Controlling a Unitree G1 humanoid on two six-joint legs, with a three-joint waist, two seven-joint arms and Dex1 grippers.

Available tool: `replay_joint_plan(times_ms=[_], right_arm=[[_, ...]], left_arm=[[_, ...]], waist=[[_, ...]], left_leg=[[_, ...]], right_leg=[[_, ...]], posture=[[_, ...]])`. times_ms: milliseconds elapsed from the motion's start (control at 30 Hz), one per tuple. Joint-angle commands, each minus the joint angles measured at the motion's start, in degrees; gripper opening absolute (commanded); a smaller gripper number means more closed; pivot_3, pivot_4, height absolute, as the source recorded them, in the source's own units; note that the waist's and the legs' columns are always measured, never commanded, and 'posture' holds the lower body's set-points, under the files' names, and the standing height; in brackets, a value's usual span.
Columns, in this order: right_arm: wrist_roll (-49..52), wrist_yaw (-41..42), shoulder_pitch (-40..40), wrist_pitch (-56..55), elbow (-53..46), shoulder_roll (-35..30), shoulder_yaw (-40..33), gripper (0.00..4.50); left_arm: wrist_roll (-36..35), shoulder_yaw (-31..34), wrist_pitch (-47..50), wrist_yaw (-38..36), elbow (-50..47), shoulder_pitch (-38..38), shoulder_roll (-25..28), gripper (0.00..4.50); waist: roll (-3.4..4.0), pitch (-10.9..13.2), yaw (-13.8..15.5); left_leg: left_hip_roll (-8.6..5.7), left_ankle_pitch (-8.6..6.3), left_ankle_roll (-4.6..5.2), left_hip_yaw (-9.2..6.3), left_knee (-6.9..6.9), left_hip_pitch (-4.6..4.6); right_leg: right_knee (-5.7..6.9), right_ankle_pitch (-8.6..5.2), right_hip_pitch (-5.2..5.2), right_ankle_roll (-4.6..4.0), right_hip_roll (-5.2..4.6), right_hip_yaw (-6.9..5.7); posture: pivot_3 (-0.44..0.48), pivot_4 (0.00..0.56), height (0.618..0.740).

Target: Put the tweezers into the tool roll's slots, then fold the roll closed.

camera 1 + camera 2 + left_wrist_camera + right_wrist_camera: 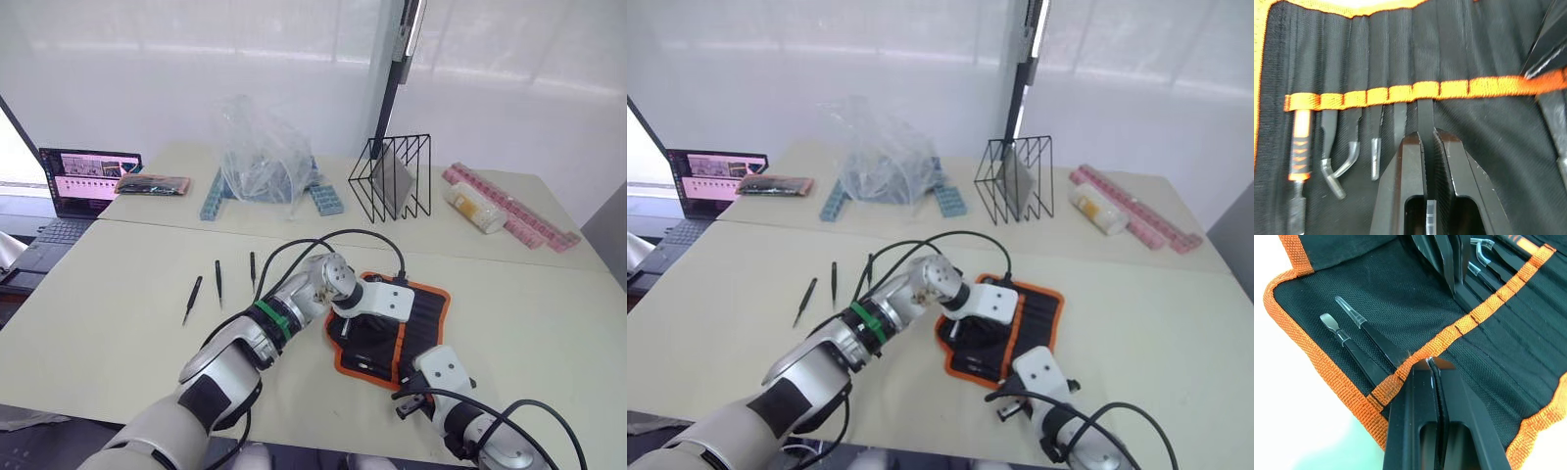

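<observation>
While three tweezers [217, 284] wait on the tabletop [118, 323], left tool [1429, 142] clenched on one slim, stiff, slippery tweezer, feeding a slot [1425, 90]; right tool [1431, 369] clenched, pinning soft roll [431, 313].

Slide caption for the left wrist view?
Left gripper slides a tweezer under the tool roll's orange strip.

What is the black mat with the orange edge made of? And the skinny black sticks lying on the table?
The open black tool roll with orange trim looks like woven fabric: its weave and stitched edging show up close. The three slim black pointed tweezers lying on the table look like dark-coated metal, thin and rigid, though from here that is a guess.
</observation>
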Motion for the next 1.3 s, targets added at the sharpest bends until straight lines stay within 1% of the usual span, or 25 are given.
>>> replay_joint_plan(times_ms=[33,100,200,400,467,533,567,667,833,967,1033,1100,1300], right_arm=[[0.8,2.0,1.7,3.6,5.5,-0.3,4.0,0.00],[0.7,2.1,1.6,3.6,5.7,-0.3,4.1,0.00],[0.7,2.2,1.7,3.4,5.7,-0.4,4.0,0.00],[0.6,2.4,2.0,2.9,6.1,-0.5,4.0,0.00],[0.7,2.4,1.9,2.9,6.3,-0.5,4.0,0.00],[0.7,2.5,1.8,2.5,6.6,-0.6,4.0,0.00],[0.7,2.6,1.7,2.3,6.9,-0.7,3.9,0.00],[0.6,3.0,1.5,1.9,7.4,-0.9,3.8,0.00],[0.3,4.1,0.2,1.1,8.6,-1.3,4.0,0.00],[0.2,4.7,-0.4,0.7,9.4,-1.6,3.9,0.00],[0.1,4.9,-0.3,0.4,9.7,-1.9,3.4,0.00],[0.2,5.0,0.1,0.0,10.0,-2.2,2.6,0.00],[0.5,5.6,1.7,-1.6,10.5,-3.0,0.0,0.00]], left_arm=[[-0.8,-1.2,-3.2,0.6,1.8,1.6,-3.8,0.03],[0.0,-0.6,-4.1,1.5,3.6,1.8,-3.7,0.03],[1.5,-0.3,-6.3,2.6,5.3,1.5,-2.3,0.03],[1.7,2.0,-6.7,3.4,4.1,0.5,1.5,0.03],[1.6,2.8,-6.7,3.6,3.0,0.4,2.7,0.87],[1.1,3.7,-6.0,3.2,0.7,0.7,4.5,1.47],[0.8,4.1,-5.6,2.7,-0.9,0.8,5.7,1.85],[-0.3,5.3,-3.4,1.5,-5.5,1.7,8.5,2.81],[-4.5,9.3,3.6,-2.6,-18.3,4.7,14.9,4.44],[-10.0,14.8,11.8,-4.8,-30.0,8.8,20.5,4.49],[-12.1,18.1,15.5,-4.3,-34.9,11.5,23.9,4.49],[-14.6,22.7,18.6,-2.5,-39.0,14.8,27.2,4.49],[-20.8,37.5,24.8,4.1,-46.5,26.8,34.8,4.49]], waist=[[-0.02,0.0,0.0],[0.01,0.0,0.0],[-0.03,-0.1,0.0],[-0.02,0.0,-0.2],[0.04,0.0,-0.4],[0.13,0.0,-0.8],[0.18,0.1,-1.0],[0.28,0.1,-1.4],[0.36,0.2,-1.8],[0.36,0.2,-1.9],[0.38,0.2,-2.0],[0.46,0.2,-2.1],[0.51,0.3,-1.7]], left_leg=[[0.00,0.00,0.00,-0.01,0.00,-0.02],[0.00,0.00,0.00,-0.04,0.00,0.00],[-0.05,0.00,0.00,-0.11,0.00,0.06],[-0.05,0.00,0.00,-0.21,0.00,0.09],[-0.05,0.00,0.00,-0.22,0.00,0.08],[-0.04,0.00,0.00,-0.24,0.00,0.06],[-0.04,0.00,0.00,-0.26,-0.01,0.05],[-0.04,0.00,0.00,-0.29,-0.01,0.06],[-0.02,0.00,0.00,-0.32,-0.02,0.06],[0.00,0.00,0.00,-0.34,-0.02,0.04],[0.02,0.00,0.00,-0.35,-0.02,0.06],[0.03,0.00,0.00,-0.35,-0.02,0.11],[0.04,0.00,0.00,-0.38,-0.03,0.09]], right_leg=[[-0.01,0.00,0.00,0.00,0.00,-0.01],[-0.01,0.00,0.03,0.00,0.01,-0.02],[-0.06,-0.01,0.18,0.01,0.00,-0.02],[-0.11,-0.03,0.29,0.00,0.02,-0.08],[-0.09,-0.03,0.27,0.00,0.02,-0.08],[-0.06,-0.05,0.24,-0.02,0.04,-0.08],[-0.04,-0.07,0.24,-0.03,0.06,-0.08],[0.00,-0.09,0.21,-0.04,0.06,-0.10],[0.06,-0.13,0.18,-0.08,0.07,-0.11],[0.10,-0.13,0.12,-0.09,0.08,-0.11],[0.12,-0.13,0.12,-0.09,0.09,-0.11],[0.20,-0.16,0.12,-0.14,0.09,-0.10],[0.40,-0.26,-0.04,-0.19,0.05,-0.14]], posture=[[0.000,0.150,0.720],[0.000,0.150,0.720],[0.000,0.150,0.720],[0.000,0.150,0.720],[0.000,0.150,0.720],[0.000,0.150,0.720],[0.000,0.150,0.720],[0.000,0.150,0.720],[0.000,0.150,0.720],[0.000,0.150,0.720],[0.000,0.150,0.720],[0.000,0.150,0.720],[0.000,0.150,0.720]])
